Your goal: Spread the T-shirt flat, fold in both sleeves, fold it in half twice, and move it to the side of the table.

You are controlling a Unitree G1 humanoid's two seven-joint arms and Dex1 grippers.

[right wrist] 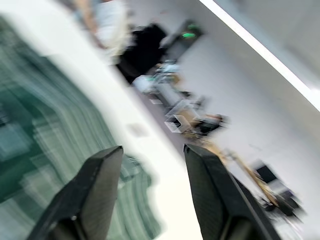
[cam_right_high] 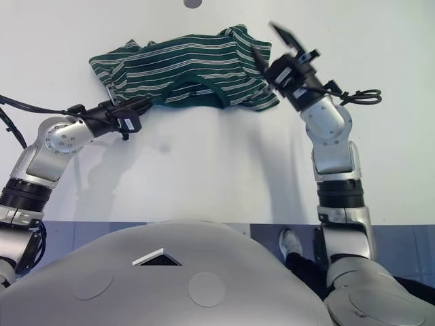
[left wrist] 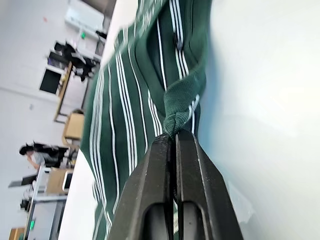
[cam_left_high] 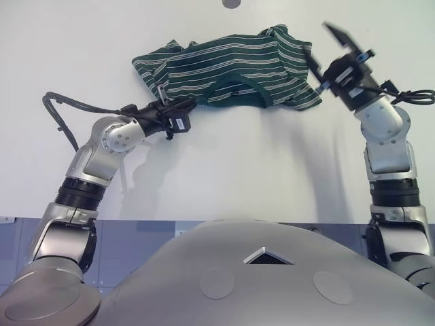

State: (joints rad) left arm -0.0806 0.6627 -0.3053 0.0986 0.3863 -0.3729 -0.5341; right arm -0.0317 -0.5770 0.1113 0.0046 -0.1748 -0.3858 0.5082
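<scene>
White desk [cam_left_high: 238,176] was seen beneath the T-shirt. The green striped T-shirt [cam_left_high: 231,68] was found bunched, not flattened, on the desk's far part. The left claw [left wrist: 175,137] was clamped on the T-shirt's near edge, left of the collar. The right claw [cam_left_high: 329,51] was held spread, gripping nothing, at the T-shirt's right end.

We see the T-shirt [cam_left_high: 231,64], dark green with thin white stripes, lying bunched and only partly spread. A fold of its near-left edge is pinched between the closed fingers of our left gripper [left wrist: 175,142]. Its right end lies just beside our right gripper [cam_left_high: 326,49], whose fingers stand apart. Its neckline [cam_left_high: 234,87] sits between the two grippers.
</scene>
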